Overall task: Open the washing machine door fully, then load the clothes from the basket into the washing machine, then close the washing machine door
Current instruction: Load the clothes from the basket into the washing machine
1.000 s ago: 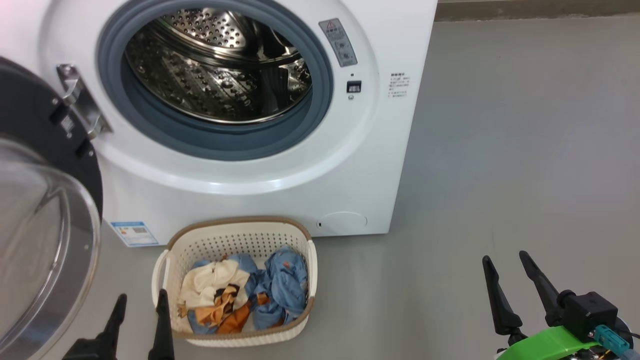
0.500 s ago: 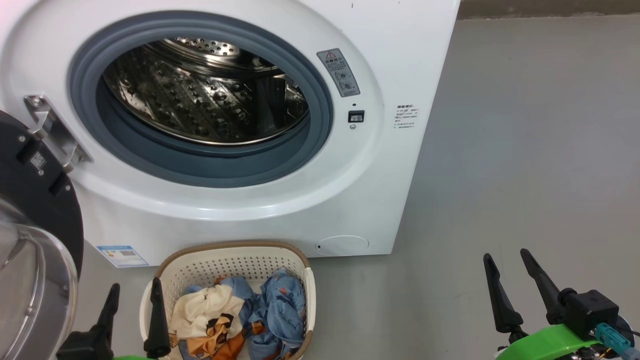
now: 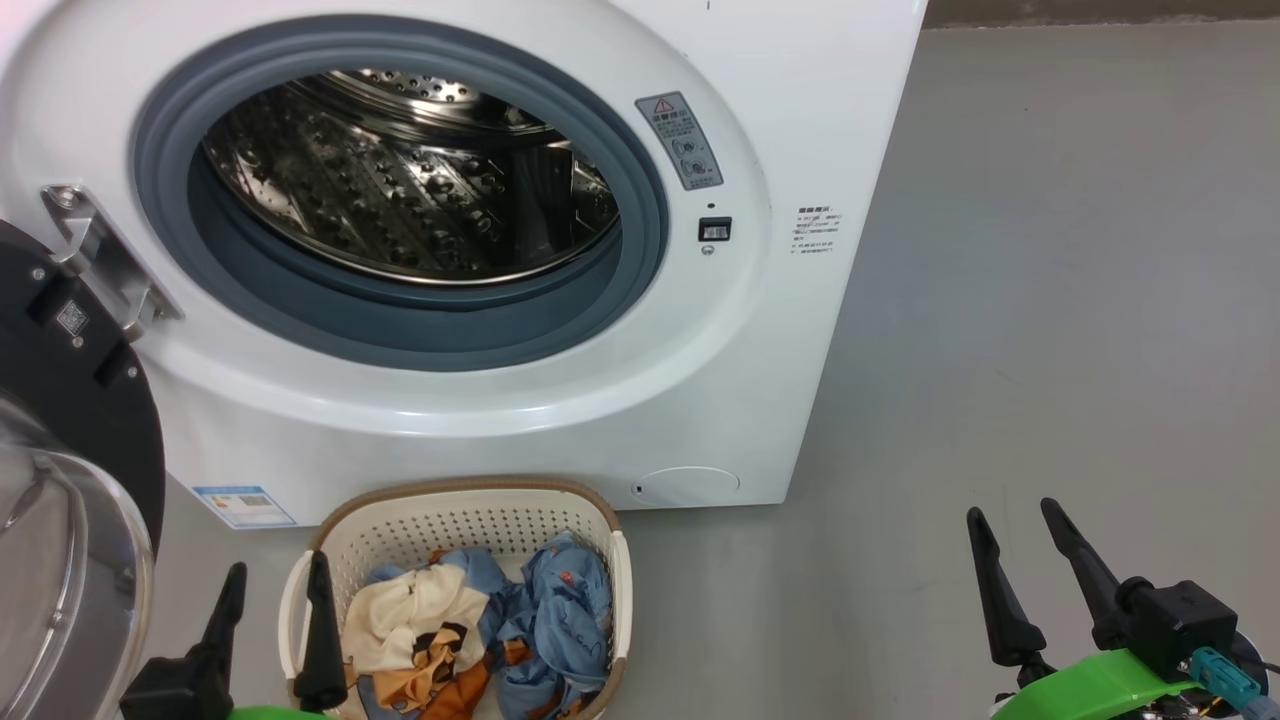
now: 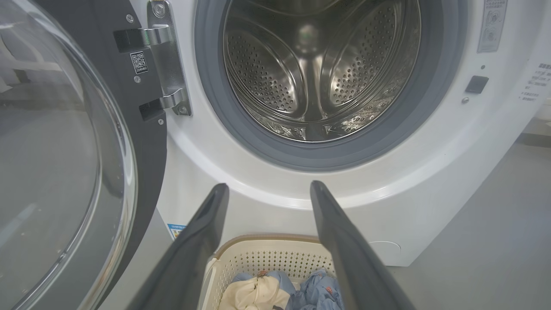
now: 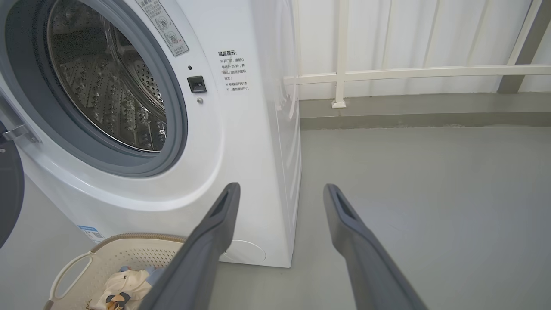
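You are facing the washing machine (image 3: 820, 120), a big white boxy front-loader standing on the grey floor (image 3: 1050, 300). Its perforated steel drum (image 3: 400, 190) is lying empty behind a grey rubber gasket (image 3: 400, 340). The washing machine door (image 3: 75, 440) is hanging open at your left on a metal hinge (image 3: 95, 250). Its glossy black rim and bulging glass bowl are looking rigid and heavy, so for closing I judge you should be pushing on the rim.

The basket (image 3: 460, 487), stiff perforated cream plastic with a brown woven-look rim, is sitting on the floor just in front of the machine. The clothes (image 3: 480, 630) are lying crumpled inside it: 2 soft, light garments, 1 cream with orange print, 1 light blue. They are likely going to drape and trail, so you should be pinching a raised, bunched fold.

The left gripper (image 3: 279, 562) is hovering released at the basket's left rim. The right gripper (image 3: 1010, 508) is hanging released and empty, well apart over the floor.
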`<state>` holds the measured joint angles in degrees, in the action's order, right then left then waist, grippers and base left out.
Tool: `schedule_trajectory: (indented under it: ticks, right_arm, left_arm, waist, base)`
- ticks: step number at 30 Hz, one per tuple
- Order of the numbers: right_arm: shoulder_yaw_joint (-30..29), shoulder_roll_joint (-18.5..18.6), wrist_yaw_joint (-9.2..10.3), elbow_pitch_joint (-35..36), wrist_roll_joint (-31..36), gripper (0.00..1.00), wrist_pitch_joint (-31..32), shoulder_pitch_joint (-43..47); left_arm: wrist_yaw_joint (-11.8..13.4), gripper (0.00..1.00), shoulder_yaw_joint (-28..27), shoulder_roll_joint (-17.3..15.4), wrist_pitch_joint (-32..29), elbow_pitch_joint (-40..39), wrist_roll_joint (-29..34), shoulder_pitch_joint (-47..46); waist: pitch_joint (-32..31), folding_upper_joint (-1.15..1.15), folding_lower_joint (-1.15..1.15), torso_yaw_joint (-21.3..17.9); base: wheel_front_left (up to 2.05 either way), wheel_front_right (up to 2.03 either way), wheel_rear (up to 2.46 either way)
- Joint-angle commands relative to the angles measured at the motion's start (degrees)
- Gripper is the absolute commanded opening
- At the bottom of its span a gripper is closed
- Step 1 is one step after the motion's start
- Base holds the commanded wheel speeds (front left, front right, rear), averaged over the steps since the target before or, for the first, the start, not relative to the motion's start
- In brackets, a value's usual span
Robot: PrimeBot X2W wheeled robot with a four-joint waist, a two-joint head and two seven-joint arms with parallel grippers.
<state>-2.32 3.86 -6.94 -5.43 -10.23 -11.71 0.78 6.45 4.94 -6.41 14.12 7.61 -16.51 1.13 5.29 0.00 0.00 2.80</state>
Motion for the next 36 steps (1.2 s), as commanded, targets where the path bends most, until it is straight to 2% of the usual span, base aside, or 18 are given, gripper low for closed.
schedule_trajectory:
  ticks: [1, 36]
  right_arm:
    - [1.55, 0.52, -0.55, 1.21, -0.01, 1.0, -0.49, -2.09]
    - [1.49, 0.58, -0.55, 0.74, -0.03, 1.0, -0.84, -1.57]
  left_arm:
    - [-0.23, 1.0, -1.79, -1.0, 0.51, -1.04, -0.37, -2.0]
    - [-0.39, 1.0, 0.21, -1.73, 0.58, -0.87, -1.13, -1.36]
  waist:
    - [-0.01, 0.0, 0.0, 0.02]
    - [-0.33, 0.0, 0.0, 0.48]
  base:
    - [0.0, 0.0, 0.0]
    - [0.0, 0.0, 0.0]
